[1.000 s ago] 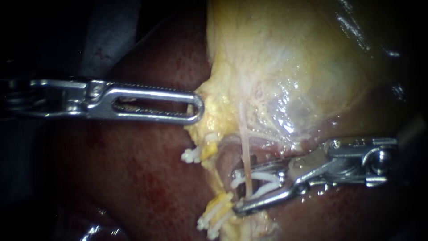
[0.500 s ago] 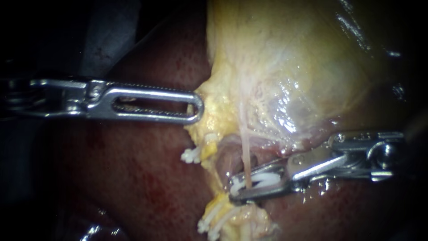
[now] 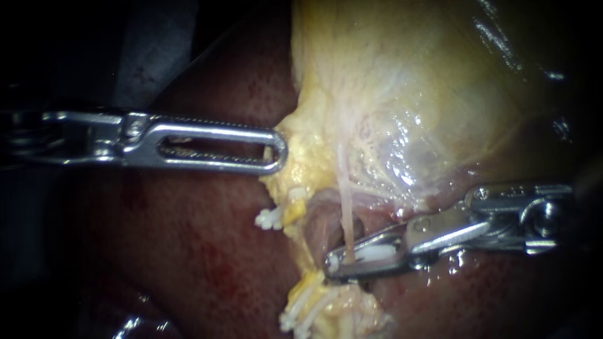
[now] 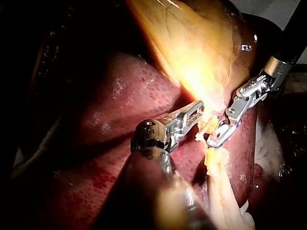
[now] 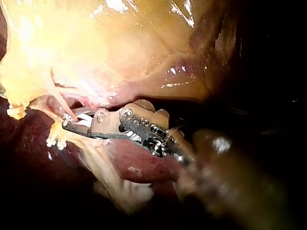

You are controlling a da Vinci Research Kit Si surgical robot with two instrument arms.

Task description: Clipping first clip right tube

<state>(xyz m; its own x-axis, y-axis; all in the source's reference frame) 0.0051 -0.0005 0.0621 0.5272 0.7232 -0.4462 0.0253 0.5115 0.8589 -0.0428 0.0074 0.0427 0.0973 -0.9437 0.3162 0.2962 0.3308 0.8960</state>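
Running upright from the gallbladder (image 3: 408, 94), the right tube (image 3: 344, 216) is crossed squarely by the right instrument (image 3: 330, 267), whose jaws are clamped on a white clip (image 3: 375, 252) set around it.

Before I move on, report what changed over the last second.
The right instrument closed its end effector. A second ago its jaws stood open around the thin pale tube, with the white clip spread between them. Now they are shut on the clip, pressing it around the tube. Unchanged: the left instrument at the edge of the gallbladder, and the other clips.
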